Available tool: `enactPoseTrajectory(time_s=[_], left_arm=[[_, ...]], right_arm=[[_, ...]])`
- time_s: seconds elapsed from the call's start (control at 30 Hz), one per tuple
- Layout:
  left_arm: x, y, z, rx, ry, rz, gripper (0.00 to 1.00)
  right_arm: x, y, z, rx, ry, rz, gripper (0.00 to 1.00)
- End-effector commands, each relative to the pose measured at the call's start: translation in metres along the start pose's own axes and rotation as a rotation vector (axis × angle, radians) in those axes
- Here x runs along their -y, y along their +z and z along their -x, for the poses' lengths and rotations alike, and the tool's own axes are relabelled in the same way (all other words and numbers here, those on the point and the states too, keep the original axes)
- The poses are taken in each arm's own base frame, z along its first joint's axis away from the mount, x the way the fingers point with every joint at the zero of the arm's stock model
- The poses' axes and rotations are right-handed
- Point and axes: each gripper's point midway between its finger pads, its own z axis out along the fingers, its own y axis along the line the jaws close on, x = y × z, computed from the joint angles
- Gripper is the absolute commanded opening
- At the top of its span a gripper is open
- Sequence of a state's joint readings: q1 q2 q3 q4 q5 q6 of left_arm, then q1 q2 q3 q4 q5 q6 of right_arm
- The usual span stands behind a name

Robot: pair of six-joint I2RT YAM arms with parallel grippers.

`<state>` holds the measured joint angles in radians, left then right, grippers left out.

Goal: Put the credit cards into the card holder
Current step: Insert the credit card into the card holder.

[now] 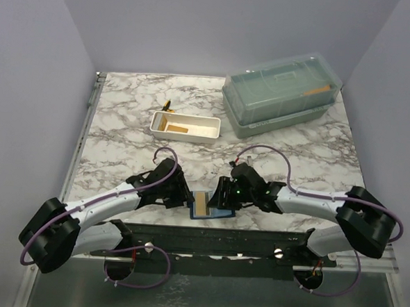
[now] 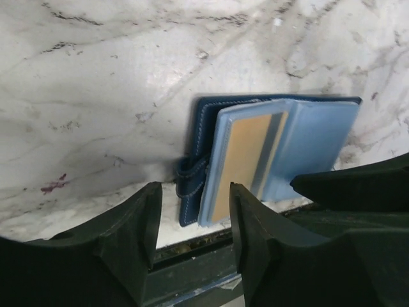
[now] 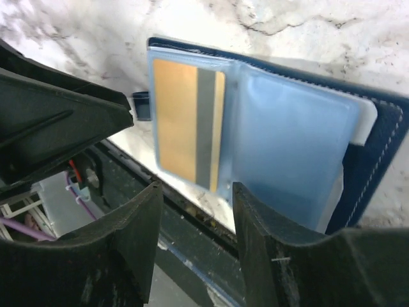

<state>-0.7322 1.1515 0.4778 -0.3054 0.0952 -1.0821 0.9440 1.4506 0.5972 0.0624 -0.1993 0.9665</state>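
Observation:
The card holder (image 1: 224,212) lies open at the table's near edge, between my two grippers. An orange-tan credit card (image 1: 200,203) with a grey stripe sits inside its left clear pocket (image 2: 246,160) (image 3: 185,128); the right pocket face (image 3: 291,147) looks bare. My left gripper (image 1: 185,198) (image 2: 195,214) is open just left of the holder, with nothing between its fingers. Over the holder's right half, my right gripper (image 1: 220,195) (image 3: 195,214) is also open and holds nothing. Another orange credit card (image 1: 177,129) lies in the white tray.
The long white tray (image 1: 210,128) stands mid-table, with a small dark and yellow object (image 1: 167,106) behind it. A large translucent green lidded box (image 1: 282,92) sits at the back right, something orange showing inside. A dark rail (image 1: 214,234) runs along the near edge under the holder.

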Motion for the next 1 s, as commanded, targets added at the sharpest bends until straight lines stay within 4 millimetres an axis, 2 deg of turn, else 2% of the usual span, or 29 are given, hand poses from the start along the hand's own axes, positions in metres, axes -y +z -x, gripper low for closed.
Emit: enactPoseTrajectory(time_s=[0.0,0.1,0.23,0.33,0.4,0.5,0.57,0.63,0.73,0.83,0.97], left_arm=[[0.015,-0.024,0.016,0.079,0.019,-0.034,0.54],[0.019,-0.034,0.020,0.093,0.028,-0.035,0.55],[0.029,-0.038,0.014,0.056,0.026,-0.077,0.56],[0.050,-0.037,0.009,0.007,0.046,-0.162,0.57],[0.071,-0.039,0.003,-0.037,0.055,-0.257,0.56],[0.093,-0.037,-0.007,-0.095,0.071,-0.319,0.55],[0.099,-0.032,-0.012,-0.110,0.097,-0.306,0.56],[0.101,-0.024,-0.018,-0.128,0.115,-0.283,0.56],[0.103,-0.011,-0.028,-0.162,0.134,-0.253,0.54],[0.106,-0.001,-0.032,-0.165,0.155,-0.237,0.54],[0.109,0.008,-0.034,-0.169,0.168,-0.243,0.54]], right_arm=[[-0.007,-0.031,0.010,0.060,-0.052,-0.029,0.54],[-0.004,-0.038,0.013,0.084,-0.078,-0.046,0.56],[0.000,-0.043,0.012,0.088,-0.068,-0.068,0.56],[0.010,-0.049,0.012,0.106,-0.064,-0.103,0.56],[0.016,-0.053,0.012,0.117,-0.063,-0.131,0.55],[0.025,-0.057,0.014,0.139,-0.041,-0.169,0.44],[0.032,-0.056,0.014,0.143,-0.025,-0.187,0.29],[0.037,-0.055,0.012,0.140,-0.008,-0.197,0.24],[0.043,-0.054,0.012,0.137,0.015,-0.208,0.27],[0.050,-0.052,0.011,0.135,0.024,-0.224,0.34],[0.058,-0.048,0.006,0.118,0.032,-0.237,0.35]])
